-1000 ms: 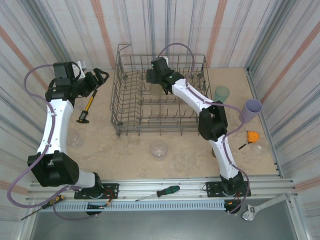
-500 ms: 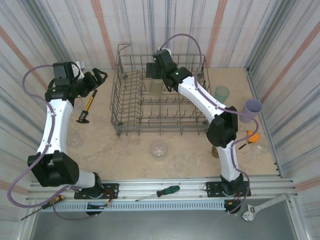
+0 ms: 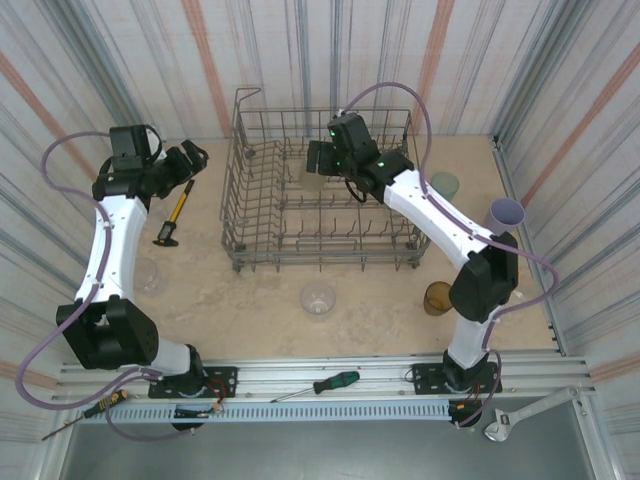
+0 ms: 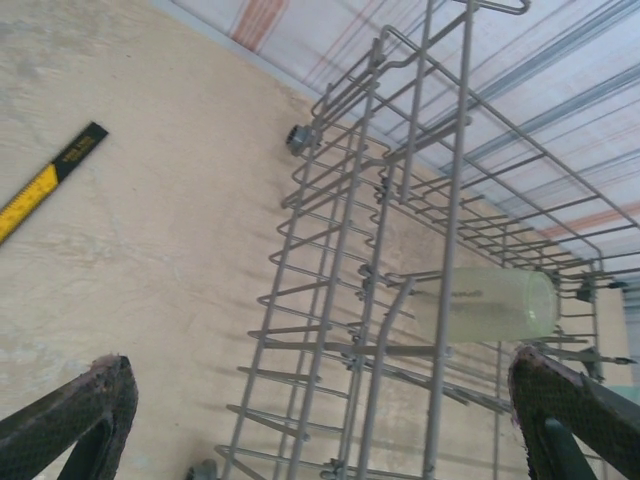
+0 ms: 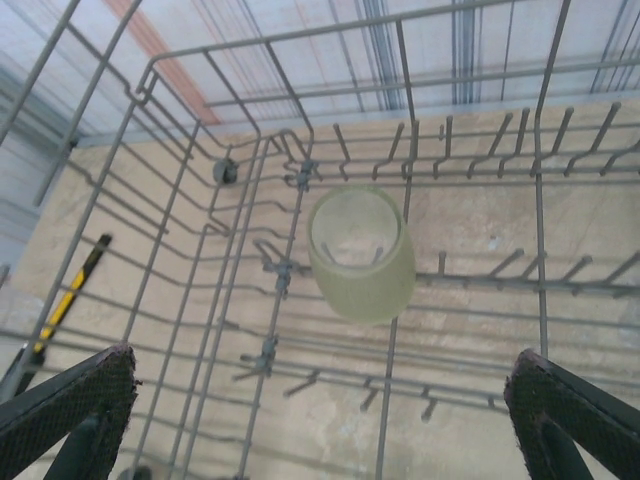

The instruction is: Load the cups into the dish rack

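Nearest, on the table point(image 3: 250, 315) in front of the rack point(image 3: 234, 200), a clear cup point(image 3: 318, 298) stands alone. An amber cup point(image 3: 437, 298) stands off to its right beside the right arm, and a second clear cup point(image 3: 148, 275) stands by the left arm. Farther back, right of the rack, are a teal cup point(image 3: 444, 186) and a lavender cup point(image 3: 505, 214), near each other but apart.

Inside the rack, toward its far side, the yellow-green cup point(image 5: 362, 255) rests tilted among the tines; I cannot tell whether its mouth is up or down. The right gripper point(image 5: 318, 365) hangs above it, fingers spread wide and touching nothing. The left gripper point(image 4: 320, 370), outside the rack's left wall, is equally wide apart and empty.

The cups look like thin plastic: light, smooth, a little springy, unlikely to break. A hard squeeze would probably flex the wall and squirt the cup out. A gentle pinch over the rim, one finger inside and one outside, seems the surest hold. Being so light, a cup would likely skid or topple if nudged, so a straight-down approach suits best.
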Tool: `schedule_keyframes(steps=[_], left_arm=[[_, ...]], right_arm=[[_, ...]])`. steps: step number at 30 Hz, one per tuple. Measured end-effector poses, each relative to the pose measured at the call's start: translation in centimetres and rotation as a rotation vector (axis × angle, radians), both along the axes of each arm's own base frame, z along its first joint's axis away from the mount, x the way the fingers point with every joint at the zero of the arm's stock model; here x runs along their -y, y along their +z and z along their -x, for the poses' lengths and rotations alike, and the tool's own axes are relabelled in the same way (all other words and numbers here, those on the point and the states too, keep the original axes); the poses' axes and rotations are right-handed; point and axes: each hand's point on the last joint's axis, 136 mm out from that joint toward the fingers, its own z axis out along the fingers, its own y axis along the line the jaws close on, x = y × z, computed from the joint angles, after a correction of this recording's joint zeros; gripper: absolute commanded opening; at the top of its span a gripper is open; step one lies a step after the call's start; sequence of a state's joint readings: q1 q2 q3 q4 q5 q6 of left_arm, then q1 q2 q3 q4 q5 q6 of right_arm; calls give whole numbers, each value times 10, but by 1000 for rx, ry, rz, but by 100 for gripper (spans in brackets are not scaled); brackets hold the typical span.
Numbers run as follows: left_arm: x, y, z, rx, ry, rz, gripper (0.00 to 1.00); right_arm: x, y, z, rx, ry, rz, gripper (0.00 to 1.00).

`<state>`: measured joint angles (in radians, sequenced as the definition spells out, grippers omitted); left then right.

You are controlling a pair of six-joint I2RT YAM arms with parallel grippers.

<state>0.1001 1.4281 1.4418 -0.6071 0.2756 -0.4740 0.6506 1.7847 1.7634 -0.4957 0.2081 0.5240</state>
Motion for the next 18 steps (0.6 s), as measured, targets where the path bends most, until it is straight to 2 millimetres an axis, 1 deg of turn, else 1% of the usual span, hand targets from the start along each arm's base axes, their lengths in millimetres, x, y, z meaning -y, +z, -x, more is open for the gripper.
schedule_keyframes(steps=[3, 6, 11, 14, 18], left_arm=[[-2, -3, 0, -6, 10, -57, 99], [1, -6, 3, -21, 3, -108, 99], [3, -5, 8, -32, -3, -138, 99], [2, -2, 13, -33, 1, -140, 99], [3, 8, 24, -10, 2, -140, 99]], right_arm=[[9, 0, 15, -10, 9, -4, 99], [17, 0, 29, -20, 14, -13, 99], [33, 1, 49, -28, 17, -18, 99], [45, 4, 59, -24, 15, -29, 99], [66, 8, 72, -16, -6, -38, 99]])
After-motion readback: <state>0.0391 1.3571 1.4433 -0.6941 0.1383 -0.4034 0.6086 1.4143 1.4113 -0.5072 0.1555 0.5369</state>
